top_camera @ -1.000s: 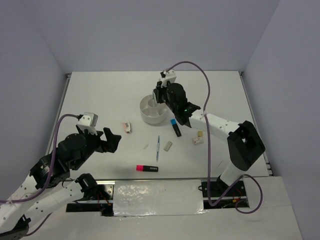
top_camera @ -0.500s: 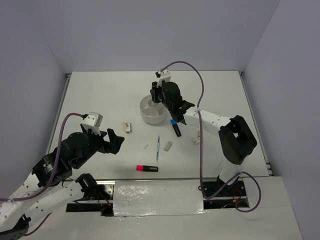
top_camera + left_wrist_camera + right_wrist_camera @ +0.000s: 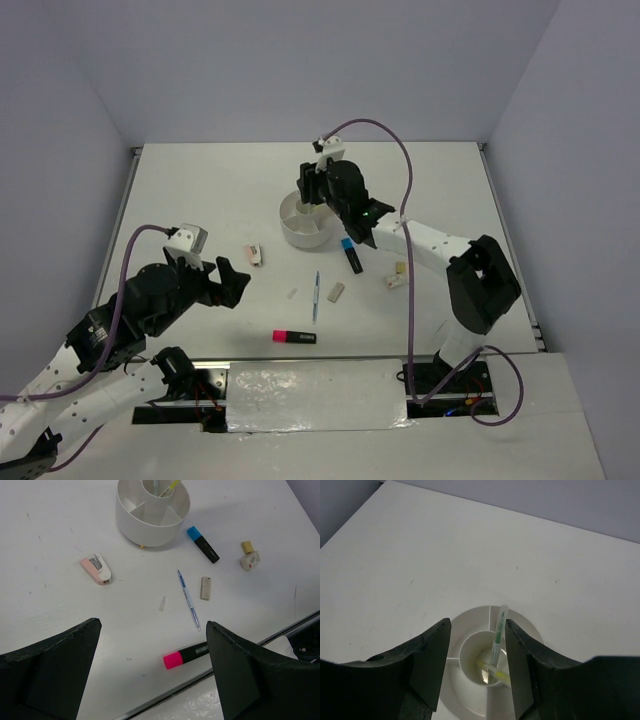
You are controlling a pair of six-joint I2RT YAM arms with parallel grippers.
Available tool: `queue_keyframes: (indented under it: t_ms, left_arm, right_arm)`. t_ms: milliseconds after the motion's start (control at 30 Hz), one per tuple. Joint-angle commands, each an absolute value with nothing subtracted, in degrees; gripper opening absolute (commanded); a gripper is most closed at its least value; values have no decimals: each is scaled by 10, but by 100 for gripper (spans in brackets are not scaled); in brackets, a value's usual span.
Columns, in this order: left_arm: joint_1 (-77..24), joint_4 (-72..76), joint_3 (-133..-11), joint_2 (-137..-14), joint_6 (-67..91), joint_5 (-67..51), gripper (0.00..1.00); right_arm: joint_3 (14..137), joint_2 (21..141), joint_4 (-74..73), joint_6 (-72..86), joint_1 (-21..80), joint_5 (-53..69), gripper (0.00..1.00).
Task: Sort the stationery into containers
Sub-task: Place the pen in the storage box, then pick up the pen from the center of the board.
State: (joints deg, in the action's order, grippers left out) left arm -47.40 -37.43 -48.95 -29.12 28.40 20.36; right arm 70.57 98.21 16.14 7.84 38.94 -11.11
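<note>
The round white cup (image 3: 300,226) stands mid-table, divided into compartments. My right gripper (image 3: 317,192) hangs straight over it, open. Between its fingers (image 3: 477,625) a green pen (image 3: 498,627) stands in the centre compartment, close to the right finger and leaning on a yellow stick (image 3: 495,671). My left gripper (image 3: 236,282) hovers open over the near left of the table with nothing in it. On the table lie a pink-and-black highlighter (image 3: 192,654), a blue-and-black highlighter (image 3: 203,544), a thin blue pen (image 3: 188,600) and a tan eraser (image 3: 205,588).
A pink-and-white mini stapler lies left of the cup. A tiny white piece (image 3: 162,604) sits beside the blue pen. Two small pieces, yellowish and white (image 3: 249,557), lie to the right. The table's near edge (image 3: 235,652) runs just beyond the pink highlighter.
The right gripper's jaws have spread apart over the cup, and the green pen now stands loose in the centre compartment. The left arm has shifted slightly.
</note>
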Motion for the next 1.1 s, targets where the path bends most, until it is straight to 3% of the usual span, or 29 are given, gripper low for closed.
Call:
queue_keyframes:
  t_ms: [0, 267, 567, 800, 1067]
  left_arm:
    - [-475, -351, -491, -299, 271, 197, 99]
    - [-474, -387, -499, -297, 310, 286, 99]
    - [-451, -419, -508, -318, 343, 338, 99]
    - [-449, -421, -509, -327, 345, 335, 99]
    - [-448, -413, -505, -324, 337, 320, 99]
  right_arm:
    - [751, 897, 128, 93, 387, -106, 56]
    - [787, 791, -128, 206, 424, -165, 55]
    - [737, 801, -369, 391, 552, -302, 61]
    - [683, 847, -373, 484, 598, -301, 61]
    - [678, 937, -327, 488, 598, -256, 46]
